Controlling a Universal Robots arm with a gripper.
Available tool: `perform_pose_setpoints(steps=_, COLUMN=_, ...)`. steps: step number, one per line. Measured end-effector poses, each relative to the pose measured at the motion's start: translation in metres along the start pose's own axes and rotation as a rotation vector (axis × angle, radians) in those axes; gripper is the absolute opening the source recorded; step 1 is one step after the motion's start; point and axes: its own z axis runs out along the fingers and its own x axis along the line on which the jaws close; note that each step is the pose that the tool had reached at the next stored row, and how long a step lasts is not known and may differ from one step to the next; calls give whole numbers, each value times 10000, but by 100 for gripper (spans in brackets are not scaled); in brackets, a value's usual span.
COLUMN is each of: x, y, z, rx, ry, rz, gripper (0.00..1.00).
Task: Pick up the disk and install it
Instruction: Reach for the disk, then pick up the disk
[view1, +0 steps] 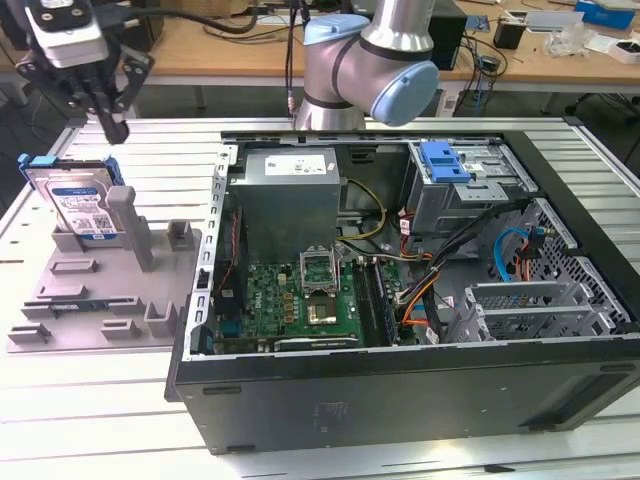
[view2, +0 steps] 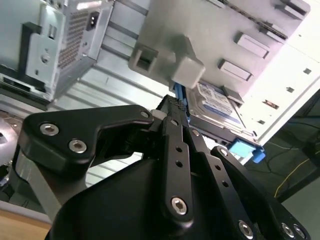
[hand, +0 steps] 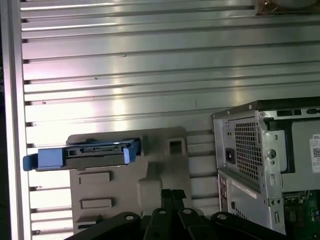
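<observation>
The grey stand (view1: 105, 300) hides part of the disk (view1: 80, 203).

Silver arm (view1: 396, 22) with pale-blue joint caps (view1: 408, 95) carries a black, screw-studded gripper (view1: 116, 128).

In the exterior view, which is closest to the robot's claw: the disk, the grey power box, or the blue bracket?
1. The disk, just under the gripper, on the exterior view's left.
2. The grey power box, inside the computer case, mid-picture.
3. The blue bracket, farthest toward the exterior view's right.
</observation>
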Motion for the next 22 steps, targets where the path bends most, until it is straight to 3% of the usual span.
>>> perform_pose_setpoints(steps=4, x=217, y=20, z=0, rx=0, ry=1, rz=-1, gripper=11)
perform_pose_setpoints(steps=7, x=336, y=24, z=-2, rx=1, ry=3, rz=-1, gripper=11)
perform_pose_setpoints(steps=22, x=336, y=24, z=-1, rx=17, ry=-1, rz=-2, gripper=11)
